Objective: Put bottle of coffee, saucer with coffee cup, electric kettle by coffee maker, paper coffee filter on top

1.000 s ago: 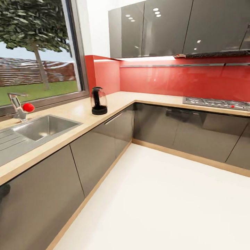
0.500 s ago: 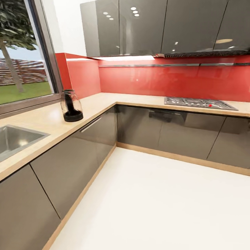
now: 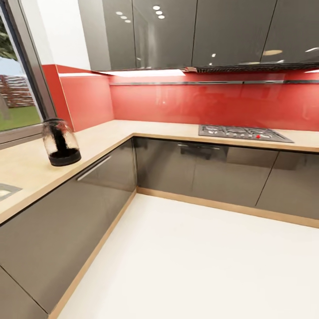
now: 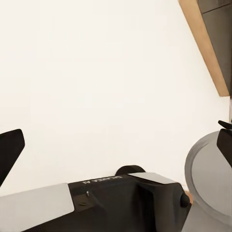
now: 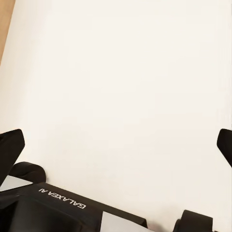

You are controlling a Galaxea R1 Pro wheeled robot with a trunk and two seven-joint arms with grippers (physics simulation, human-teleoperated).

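In the head view, the clear glass electric kettle with a black base was seen upright on the pale wooden L-shaped countertop, at about nine o'clock in the frame, near the window frame. Compared with the earlier frames, the whole picture had shifted: the camera had been turned, so the steel sink was reduced to a sliver at the edge and the gas hob was brought nearer the middle, at about two o'clock. The electric kettle itself had not been moved on the counter.

In the left wrist view, the left gripper was held over the white floor, its dark fingertips wide apart and empty.

In the right wrist view, the right gripper was likewise spread apart, nothing held, above the same floor.
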